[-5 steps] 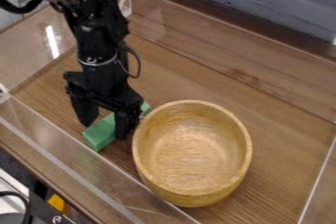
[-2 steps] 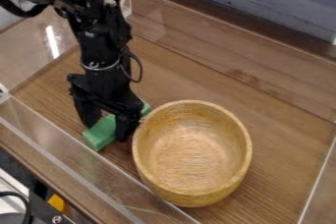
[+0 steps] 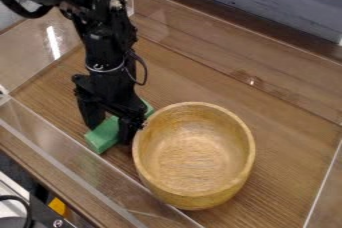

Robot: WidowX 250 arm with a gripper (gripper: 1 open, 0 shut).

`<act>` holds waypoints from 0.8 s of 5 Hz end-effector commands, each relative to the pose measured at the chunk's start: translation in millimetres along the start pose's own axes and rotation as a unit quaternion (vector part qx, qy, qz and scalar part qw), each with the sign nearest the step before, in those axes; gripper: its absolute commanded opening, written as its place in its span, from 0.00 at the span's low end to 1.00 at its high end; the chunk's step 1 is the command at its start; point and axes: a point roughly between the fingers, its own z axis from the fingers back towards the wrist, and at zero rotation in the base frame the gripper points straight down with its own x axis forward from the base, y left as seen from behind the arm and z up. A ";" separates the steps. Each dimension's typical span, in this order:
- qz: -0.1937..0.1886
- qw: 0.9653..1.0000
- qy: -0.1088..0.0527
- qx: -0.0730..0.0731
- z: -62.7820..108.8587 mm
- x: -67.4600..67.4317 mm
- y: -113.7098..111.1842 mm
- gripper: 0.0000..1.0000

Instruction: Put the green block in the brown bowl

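- While the tool (image 3: 110, 122) hangs low over the desk (image 3: 241, 67), pointing straight down, nothing has gone into the bowl (image 3: 195, 154) yet — it sits empty, grain showing right across its floor.
- Block (image 3: 107, 135) is down on the desk, just left of the bowl's rim, close to it; I can't tell if the two touch.
- Tool's jaws are spread wide, one finger either side of the block, straddling it — no squeeze on it that I can see, so I'd call the block ungrasped.
- Progress, as I judge it: the approach looks done, the grasp is the step in hand; closing, lifting, carrying over the rim and letting go are all left.
- Block's long axis runs diagonally across the desk — from the near-left end, poking out below the fingers, up toward the far right, where a sliver of green shows beside the bowl's rim.
- It lies flat, broad face up; the middle stretch is hidden behind the fingers.
- Fingers seem set across the narrow width, which suits a bar like this.
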 end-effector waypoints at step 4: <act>0.026 1.000 -0.006 -0.001 11.8 -6.6 28.3 0.00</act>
